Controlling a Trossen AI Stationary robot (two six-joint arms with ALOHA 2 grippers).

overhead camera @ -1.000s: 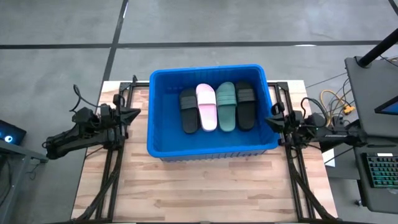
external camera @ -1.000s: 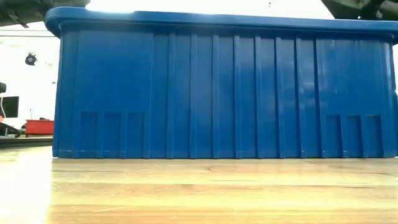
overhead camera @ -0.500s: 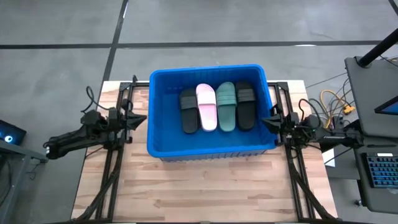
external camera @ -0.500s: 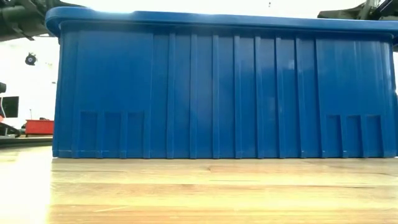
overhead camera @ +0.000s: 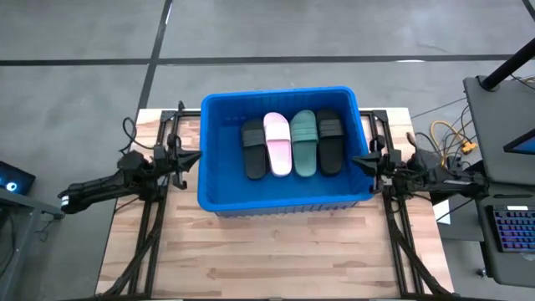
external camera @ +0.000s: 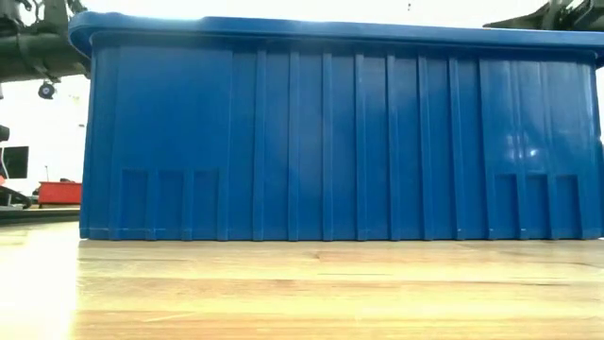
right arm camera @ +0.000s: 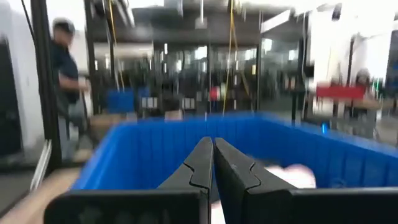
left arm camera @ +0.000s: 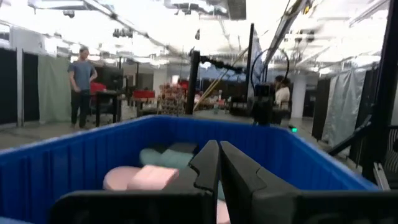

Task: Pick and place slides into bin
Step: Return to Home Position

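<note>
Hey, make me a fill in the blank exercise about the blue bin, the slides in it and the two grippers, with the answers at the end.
1. The blue bin holds ____ slides lying side by side.
2. Between the light pink slide and the black slide nearest the right gripper lies a slide coloured ____.
3. The left gripper sits ____ the bin, by its side wall.
4. In the wrist views, both grippers' fingers are ____.
Missing words: four; green; outside; shut.
</note>
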